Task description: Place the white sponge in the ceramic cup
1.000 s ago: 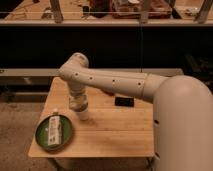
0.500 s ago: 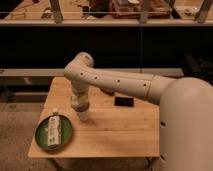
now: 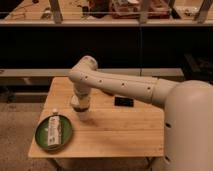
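white sponge: not separately visible anywhere on the table (image 3: 122, 131). No off-white block lies loose on the wood, so my read is that it's under the gripper, or already down in the cup. Can't confirm either.

ceramic cup (image 3: 83, 115): a small pale shape directly below the tool, near the table's left-centre, just right of the green plate (image 3: 37, 136). It merges with the wrist above it, so the rim and the inside aren't readable.

gripper (image 3: 80, 106): pointing straight down, right over the cup, touching it or just above it, can't tell which. A vertical approach makes sense here: the opening is small, so the sponge has to go in from the top, centred. Whether the tool is clenched on something or released: cannot tell, it's foreshortened and blends with the cup.

arm (image 3: 120, 88): reaches in from the lower right, elbows high over the back of the table and then drops down. That keeps the links clear of the other items.

Other items:
- white carton (image 3: 54, 129) with green print lies flat in the plate, apart from the cup.
- flat black rectangle (image 3: 124, 101) sits on the wood right of the tool, under the forearm, well apart from the cup.

Judgement: this is the placement step, at or near the drop.
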Robot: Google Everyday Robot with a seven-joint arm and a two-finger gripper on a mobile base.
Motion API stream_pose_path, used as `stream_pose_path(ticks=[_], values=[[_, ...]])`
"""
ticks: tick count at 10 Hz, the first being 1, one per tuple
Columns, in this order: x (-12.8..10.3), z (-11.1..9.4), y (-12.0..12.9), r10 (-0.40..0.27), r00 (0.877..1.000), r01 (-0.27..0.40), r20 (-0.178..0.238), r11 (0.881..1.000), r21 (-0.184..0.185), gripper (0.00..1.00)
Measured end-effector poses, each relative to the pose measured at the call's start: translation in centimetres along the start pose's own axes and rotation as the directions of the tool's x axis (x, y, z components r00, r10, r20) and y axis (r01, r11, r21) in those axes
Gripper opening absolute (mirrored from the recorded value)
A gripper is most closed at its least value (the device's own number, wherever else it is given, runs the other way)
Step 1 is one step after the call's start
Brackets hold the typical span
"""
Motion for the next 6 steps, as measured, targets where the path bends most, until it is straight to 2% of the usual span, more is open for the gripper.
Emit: stream_pose_path(ticks=[2, 4, 6], values=[[0.14, -0.59, -0.02, -0.008, 1.0, 0.008, 0.009, 1.0, 0.022, 0.8], [0.54, -0.47, 0.28, -0.028, 1.0, 0.028, 0.004, 0.998, 0.063, 0.8], [-0.38, -0.59, 0.13, -0.049, 0.999, 0.049, -0.009, 0.996, 0.079, 0.8]])
